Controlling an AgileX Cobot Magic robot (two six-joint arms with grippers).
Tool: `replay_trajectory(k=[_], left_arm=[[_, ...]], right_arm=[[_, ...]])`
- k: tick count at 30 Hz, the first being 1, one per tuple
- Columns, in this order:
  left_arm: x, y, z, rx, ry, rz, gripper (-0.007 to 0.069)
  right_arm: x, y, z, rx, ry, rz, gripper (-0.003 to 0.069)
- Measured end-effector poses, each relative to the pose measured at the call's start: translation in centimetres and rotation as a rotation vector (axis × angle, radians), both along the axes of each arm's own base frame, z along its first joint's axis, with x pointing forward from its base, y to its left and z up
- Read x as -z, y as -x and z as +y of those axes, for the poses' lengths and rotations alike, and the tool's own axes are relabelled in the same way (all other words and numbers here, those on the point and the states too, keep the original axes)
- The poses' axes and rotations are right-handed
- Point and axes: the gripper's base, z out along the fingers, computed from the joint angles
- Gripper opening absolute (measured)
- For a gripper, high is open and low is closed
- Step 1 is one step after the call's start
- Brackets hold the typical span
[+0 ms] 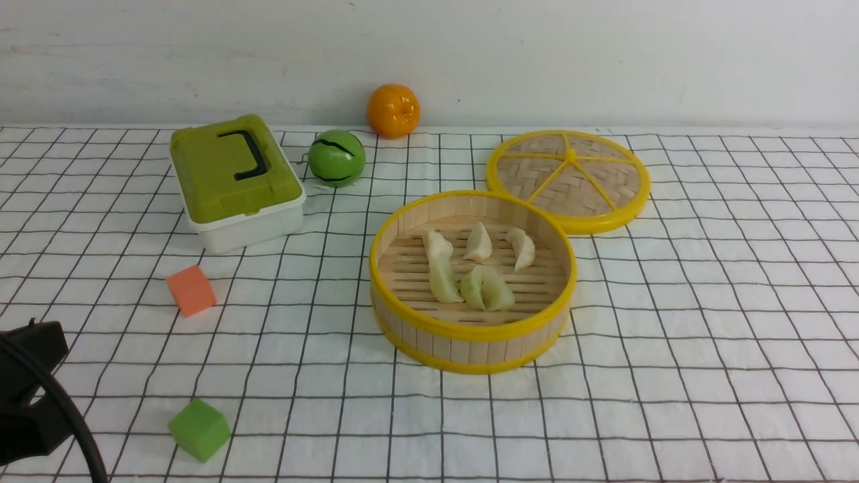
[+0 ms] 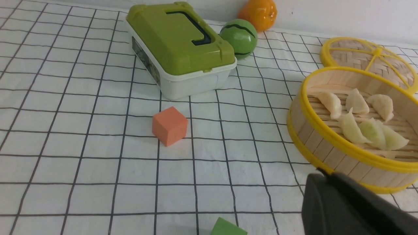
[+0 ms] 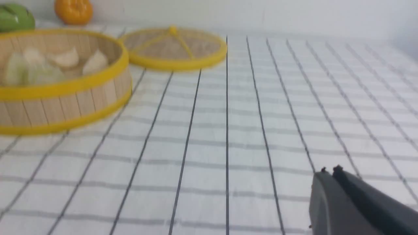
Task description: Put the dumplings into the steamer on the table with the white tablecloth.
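With all six dumplings lying inside the steamer on the counter, both the left hand and right hand sit pinched closed and empty, so the sound move seems to be keeping clear of the basket.

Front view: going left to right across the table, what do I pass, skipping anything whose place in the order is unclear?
Left gripper → orange cube → green-lidded box → green ball → orange → steamer holding the dumplings → woven lid.

Dumplings (six, seemingly) inside steamer.
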Motion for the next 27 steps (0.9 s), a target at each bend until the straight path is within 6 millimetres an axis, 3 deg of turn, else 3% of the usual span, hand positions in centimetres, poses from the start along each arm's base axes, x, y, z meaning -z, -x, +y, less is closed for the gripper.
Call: replay_trajectory(k=[27], left_arm=[[0.00, 0.00, 0.00, 0.000, 0.000, 0.000, -0.0005]], right_arm=[[0.41, 0.20, 0.08, -0.004, -0.015, 0.068, 0.0038]])
